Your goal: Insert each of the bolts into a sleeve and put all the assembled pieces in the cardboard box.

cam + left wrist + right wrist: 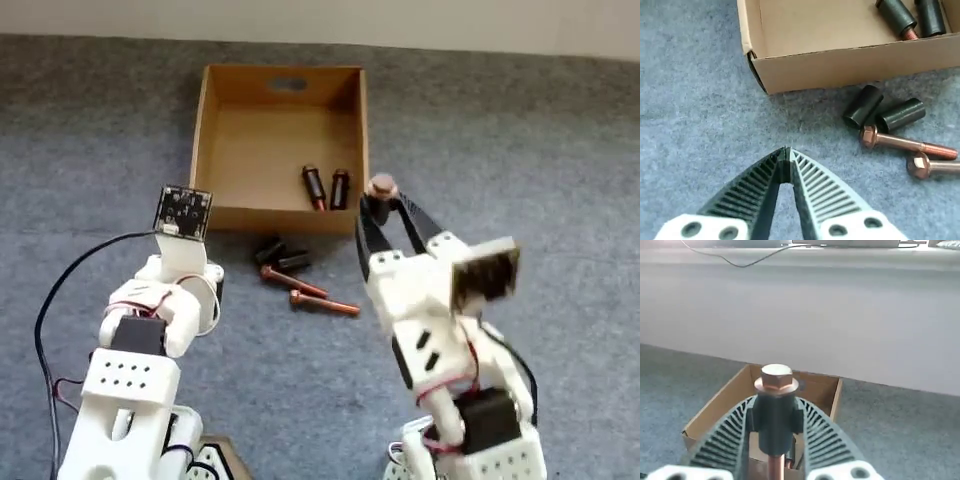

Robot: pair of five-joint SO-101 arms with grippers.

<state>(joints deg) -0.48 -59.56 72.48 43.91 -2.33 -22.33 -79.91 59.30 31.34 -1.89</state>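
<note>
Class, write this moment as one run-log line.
right gripper: holds assembled piece near box; left gripper: shut, empty; in box: two pieces; outside: two bolts, two sleeves

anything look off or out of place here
Nothing looks damaged or spilled. Two bolts and two sleeves lie loose on the carpet in front of the cardboard box, not yet assembled. The right gripper holds a sleeved bolt upright.

Bolt [776,380] gleaming, smooth coppery metal; sleeve [774,422] matt black; cardboard box [203,140] dull brown paperboard; carpet [520,150] grey, rough, fuzzy cloth.
</note>
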